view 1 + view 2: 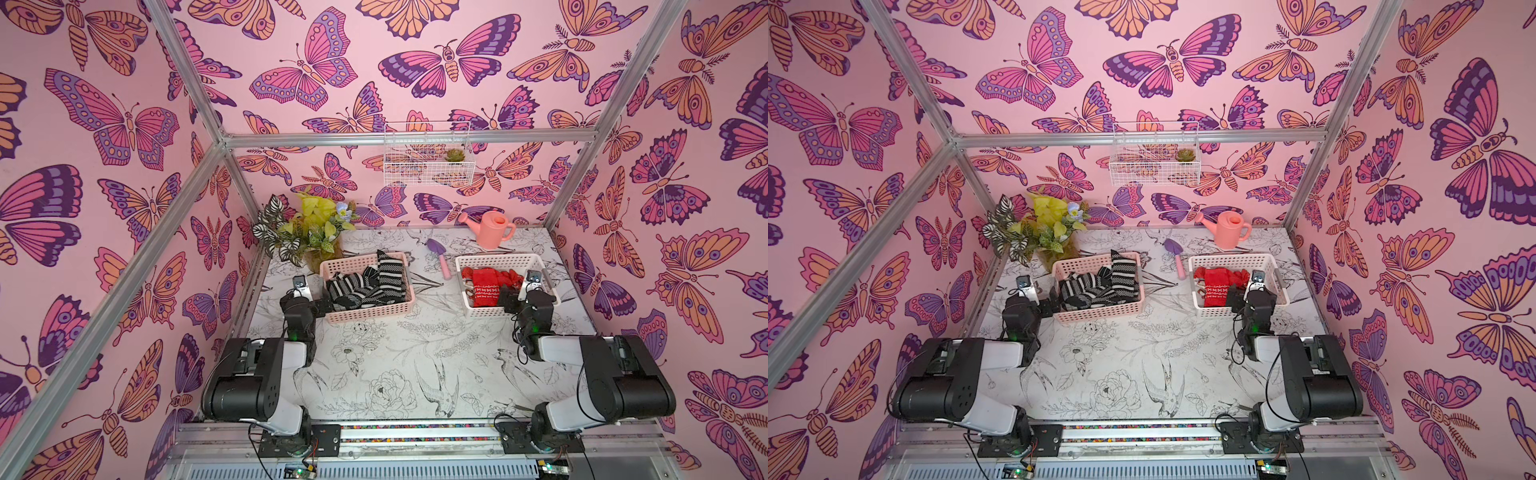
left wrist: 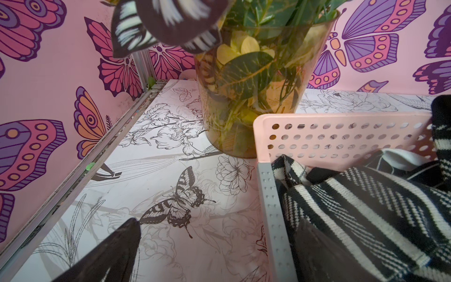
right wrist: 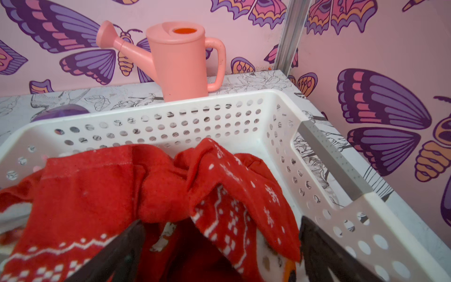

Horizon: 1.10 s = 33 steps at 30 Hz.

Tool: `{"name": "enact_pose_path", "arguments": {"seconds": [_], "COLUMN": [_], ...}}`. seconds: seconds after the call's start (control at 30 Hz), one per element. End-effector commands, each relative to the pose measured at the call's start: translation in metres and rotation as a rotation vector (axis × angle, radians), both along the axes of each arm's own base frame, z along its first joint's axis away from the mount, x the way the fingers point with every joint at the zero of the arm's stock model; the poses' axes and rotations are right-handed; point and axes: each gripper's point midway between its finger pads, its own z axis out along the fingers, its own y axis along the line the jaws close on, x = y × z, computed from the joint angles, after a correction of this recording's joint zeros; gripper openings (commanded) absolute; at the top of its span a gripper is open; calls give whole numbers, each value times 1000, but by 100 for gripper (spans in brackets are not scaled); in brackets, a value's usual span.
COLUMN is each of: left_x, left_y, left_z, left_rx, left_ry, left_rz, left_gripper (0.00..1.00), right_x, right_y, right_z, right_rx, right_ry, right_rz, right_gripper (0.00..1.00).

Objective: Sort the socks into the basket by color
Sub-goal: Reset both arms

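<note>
Count: one pink basket [image 1: 365,318] of black-and-white socks [image 1: 365,286], number unclear | one white basket [image 1: 494,259] of red socks [image 1: 488,284], number unclear | left tool [image 1: 322,305], right tool [image 1: 508,301]: both released

I see soft black-and-white striped fabric socks [image 1: 365,282] heaped in the pink perforated plastic basket [image 1: 365,318] at eleven o'clock. Crumpled red socks [image 1: 488,286] with white patterns fill the white perforated plastic basket [image 1: 498,259] at one o'clock.
</note>
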Motion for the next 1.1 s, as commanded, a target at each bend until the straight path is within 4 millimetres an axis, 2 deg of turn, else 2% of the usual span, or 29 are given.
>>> {"name": "enact_pose_path", "arguments": {"seconds": [0.0, 1.07], "left_x": [-2, -2], "left_y": [0, 0], "left_z": [-14, -15], "left_rx": [13, 13], "left_ry": [56, 58], "left_rz": [-15, -15], "left_gripper": [100, 100], "right_x": [0, 0], "right_y": [1, 1], "right_z": [-7, -8], "right_rx": [-4, -2], "right_ry": [32, 38], "right_rz": [12, 13], "right_gripper": [99, 99]}}
